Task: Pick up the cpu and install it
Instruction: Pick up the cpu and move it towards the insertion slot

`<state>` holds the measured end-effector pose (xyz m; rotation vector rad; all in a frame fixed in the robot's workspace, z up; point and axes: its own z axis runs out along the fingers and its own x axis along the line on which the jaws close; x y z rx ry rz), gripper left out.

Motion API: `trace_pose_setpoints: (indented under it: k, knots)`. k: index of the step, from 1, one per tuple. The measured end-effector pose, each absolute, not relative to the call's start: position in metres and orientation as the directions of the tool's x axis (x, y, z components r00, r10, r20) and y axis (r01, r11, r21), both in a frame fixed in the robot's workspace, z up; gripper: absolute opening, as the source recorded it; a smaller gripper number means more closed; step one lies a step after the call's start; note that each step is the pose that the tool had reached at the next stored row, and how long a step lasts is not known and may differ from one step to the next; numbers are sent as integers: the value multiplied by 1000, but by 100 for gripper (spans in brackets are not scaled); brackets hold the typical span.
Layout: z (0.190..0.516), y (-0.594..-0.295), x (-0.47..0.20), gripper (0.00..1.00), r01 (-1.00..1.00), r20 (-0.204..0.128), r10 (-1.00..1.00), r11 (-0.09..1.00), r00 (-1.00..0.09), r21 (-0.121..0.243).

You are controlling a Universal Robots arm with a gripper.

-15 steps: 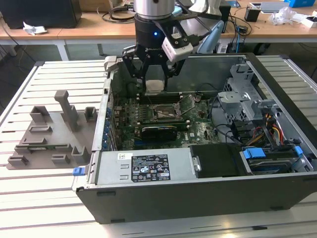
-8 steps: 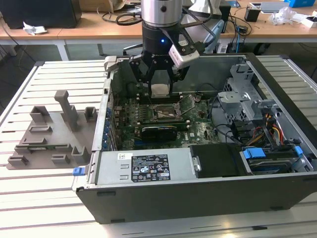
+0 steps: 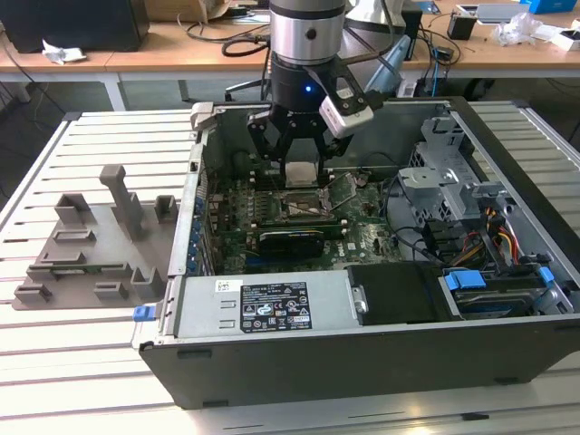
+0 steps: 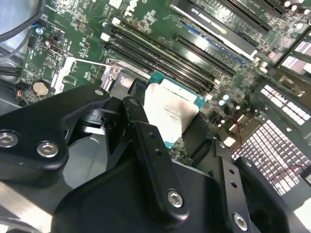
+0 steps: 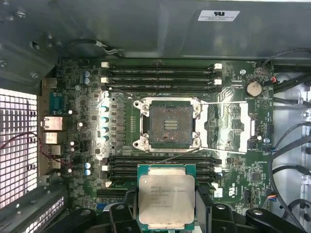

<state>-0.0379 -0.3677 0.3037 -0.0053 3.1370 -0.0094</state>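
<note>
Silver-grey metal faces up on the cpu (image 5: 166, 195), which I hold in my gripper (image 5: 166, 206). My fingers (image 4: 146, 141) are drawn in partway and press on two opposite edges of the chip, with its green rim showing between them. In the exterior view I hang inside the open case (image 3: 272, 362) with the cpu lifted clear of the board (image 3: 362, 240). In the first wrist view the cpu sits level over a bank of slots (image 5: 160, 165), just beside the socket (image 5: 168, 124) and not in it. The socket's contacts are exposed and its bracket (image 5: 226, 128) is swung out flat to one side. A grey fixture (image 3: 91, 245) lies on the slatted table (image 3: 72, 381) at the exterior view's left of the case.
</note>
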Motion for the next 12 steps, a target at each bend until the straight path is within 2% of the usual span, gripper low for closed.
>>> trace_pose_setpoints:
  k: [5, 12]
  knots:
    - [293, -359, -32, 55, -3, -4, -3, 1000, -1000, -8]
    - [281, -328, -28, 55, -3, -4, -4, 1000, -1000, -31]
